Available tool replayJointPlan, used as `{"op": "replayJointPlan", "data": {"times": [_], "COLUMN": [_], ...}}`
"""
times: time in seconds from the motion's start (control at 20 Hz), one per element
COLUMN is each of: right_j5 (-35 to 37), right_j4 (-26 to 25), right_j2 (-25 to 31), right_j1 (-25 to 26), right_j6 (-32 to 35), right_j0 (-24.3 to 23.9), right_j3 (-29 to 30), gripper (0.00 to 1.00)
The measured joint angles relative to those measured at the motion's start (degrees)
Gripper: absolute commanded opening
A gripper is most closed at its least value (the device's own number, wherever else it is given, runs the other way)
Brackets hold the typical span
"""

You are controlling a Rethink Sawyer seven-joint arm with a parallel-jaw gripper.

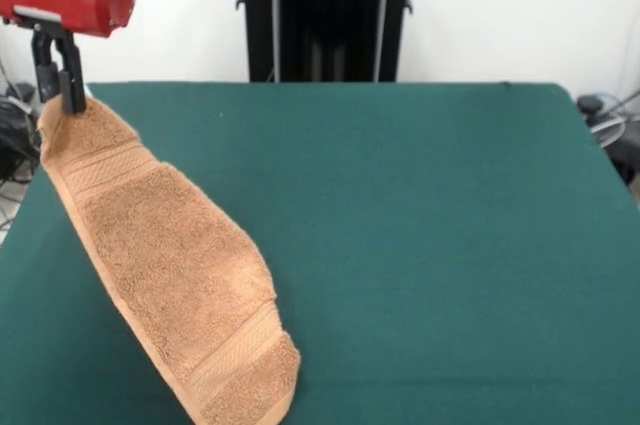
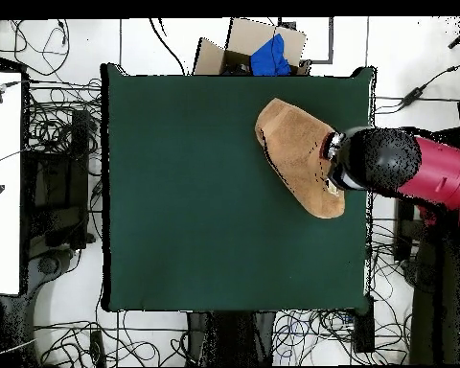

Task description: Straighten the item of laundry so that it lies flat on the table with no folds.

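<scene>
The orange-tan towel [image 1: 170, 255] hangs from one corner and drapes down onto the dark green table [image 1: 420, 245], with its lower end resting near the table's front edge. It is folded lengthwise into a narrow shape. My gripper [image 1: 65, 100] is shut on the towel's top corner, above the table's far left corner in the front view. In the overhead view the towel [image 2: 291, 153] lies near the table's [image 2: 195, 211] right edge, and the red and black arm [image 2: 397, 165] covers the gripper and the held corner.
The black pedestal [image 1: 325, 15] stands behind the table's far edge. Cables and black gear [image 1: 610, 125] lie off the table's right side. In the overhead view a cardboard box with a blue cloth [image 2: 272, 53] sits beyond the table's top edge.
</scene>
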Motion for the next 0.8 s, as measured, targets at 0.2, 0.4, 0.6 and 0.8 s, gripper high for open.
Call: {"op": "replayJointPlan", "data": {"times": [0.2, 0.4, 0.6, 0.8], "right_j5": [0.00, -0.01, -0.01, -0.01], "right_j4": [1.17, 2.24, 4.14, 5.33], "right_j2": [-0.05, -0.16, -0.56, -0.82], "right_j1": [-1.58, -2.85, -4.09, -4.89], "right_j6": [0.00, 0.00, 0.00, 0.00], "right_j0": [0.23, 0.57, 1.62, 3.70], "right_j3": [1.93, 3.73, 6.08, 7.96], "gripper": [0.00, 0.00, 0.00, 0.00]}}
